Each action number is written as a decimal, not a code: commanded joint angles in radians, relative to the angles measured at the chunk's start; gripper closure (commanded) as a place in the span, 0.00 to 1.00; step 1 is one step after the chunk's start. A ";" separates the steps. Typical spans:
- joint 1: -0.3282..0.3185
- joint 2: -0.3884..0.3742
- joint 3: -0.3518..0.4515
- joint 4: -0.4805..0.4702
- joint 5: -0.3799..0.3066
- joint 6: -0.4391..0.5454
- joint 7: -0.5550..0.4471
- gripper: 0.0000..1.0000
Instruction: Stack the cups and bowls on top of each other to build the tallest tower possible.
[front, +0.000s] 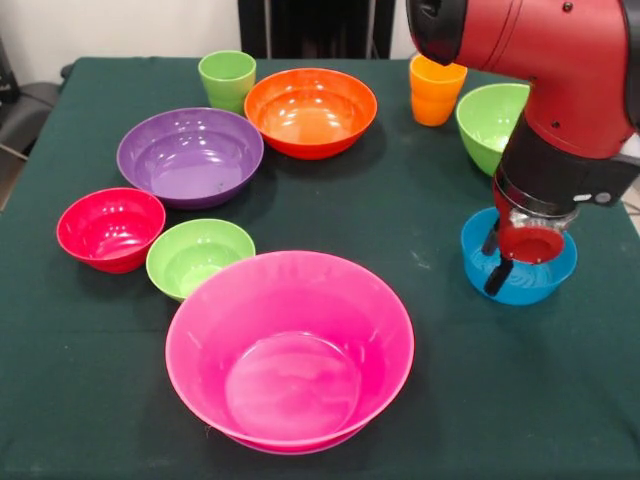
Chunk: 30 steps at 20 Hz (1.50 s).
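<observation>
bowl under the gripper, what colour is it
Blue. The small bowl under the gripper shows best in the front view, the only one here.

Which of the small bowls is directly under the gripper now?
The small blue bowl, at the picture's right. The gripper reaches down into it, while the small red bowl and the small lime green bowl sit far across the table.

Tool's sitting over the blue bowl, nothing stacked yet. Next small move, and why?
Probably lower a little and close on the blue bowl's rim. The tool hangs right at that bowl, one dark finger reaching down inside its near wall, and the bowl sits flat on the table. The pink bowl stands empty, a likely base.
</observation>
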 joint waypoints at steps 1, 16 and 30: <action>-0.164 -0.164 0.421 0.032 -0.504 0.013 -1.622 0.00; -0.205 -0.179 0.512 0.034 -0.612 0.032 -1.542 0.00; -0.184 -0.161 0.459 0.028 -0.541 0.045 -1.466 0.00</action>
